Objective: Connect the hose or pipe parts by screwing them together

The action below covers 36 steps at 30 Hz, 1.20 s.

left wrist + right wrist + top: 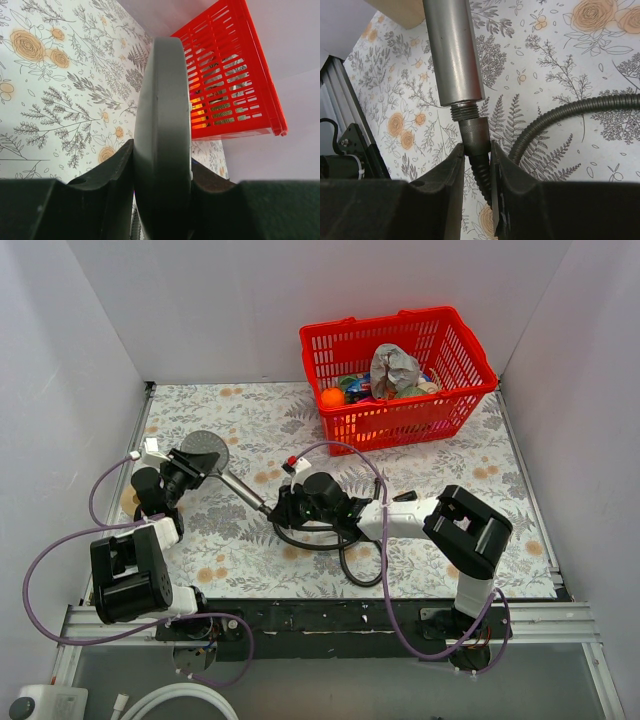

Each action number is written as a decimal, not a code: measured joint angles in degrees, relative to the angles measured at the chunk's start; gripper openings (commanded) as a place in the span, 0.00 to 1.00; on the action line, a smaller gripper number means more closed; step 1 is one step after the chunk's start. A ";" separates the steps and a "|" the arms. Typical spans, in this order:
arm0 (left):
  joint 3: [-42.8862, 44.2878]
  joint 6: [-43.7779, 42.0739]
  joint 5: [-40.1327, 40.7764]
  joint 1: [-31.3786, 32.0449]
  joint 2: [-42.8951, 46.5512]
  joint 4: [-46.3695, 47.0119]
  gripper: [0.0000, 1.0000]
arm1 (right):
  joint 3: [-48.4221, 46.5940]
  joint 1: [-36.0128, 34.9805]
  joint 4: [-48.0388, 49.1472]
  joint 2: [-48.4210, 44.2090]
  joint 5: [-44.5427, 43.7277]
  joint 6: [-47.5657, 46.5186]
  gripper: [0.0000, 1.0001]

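Note:
The grey shower head (205, 450) has its disc at the left and its straight handle (243, 490) running right and toward me. My left gripper (185, 468) is shut on the disc, which shows edge-on (162, 125) between the fingers of that gripper (162, 175). The handle (452, 50) ends in a bare thread (465, 110). The black hose's nut (475, 132) sits against that thread. My right gripper (477, 155) is shut on the nut. The hose (570, 112) curves away to the right and loops on the mat (345, 565) below the right gripper (285, 505).
A red basket (400, 370) holding several items stands at the back right. Purple cables (50, 560) trail round both arms. A white corrugated hose (170, 702) lies below the table's near edge. White walls close in the left, back and right sides.

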<state>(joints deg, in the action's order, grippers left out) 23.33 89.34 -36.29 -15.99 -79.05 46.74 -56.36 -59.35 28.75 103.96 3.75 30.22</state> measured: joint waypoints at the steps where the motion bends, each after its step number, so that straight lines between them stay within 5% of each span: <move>1: 0.00 0.04 0.24 -0.02 0.11 0.07 0.00 | 0.00 -0.02 0.13 0.00 -0.68 0.07 0.01; 13: 0.50 -0.11 0.31 -0.02 0.35 0.85 0.00 | 0.02 0.02 1.68 0.00 -3.87 -0.17 0.01; 29: 0.50 1.18 -4.48 0.83 1.40 5.60 0.00 | 2.23 2.71 14.60 3.65 15.72 13.70 0.01; 36: -0.26 1.68 -5.14 1.51 1.40 5.35 0.00 | 4.74 1.92 13.94 0.92 13.14 9.92 0.01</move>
<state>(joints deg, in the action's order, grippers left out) 23.07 91.02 -41.43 -14.48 -77.65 52.10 -51.62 -57.43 42.70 104.88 16.88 40.14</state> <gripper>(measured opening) 0.296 0.293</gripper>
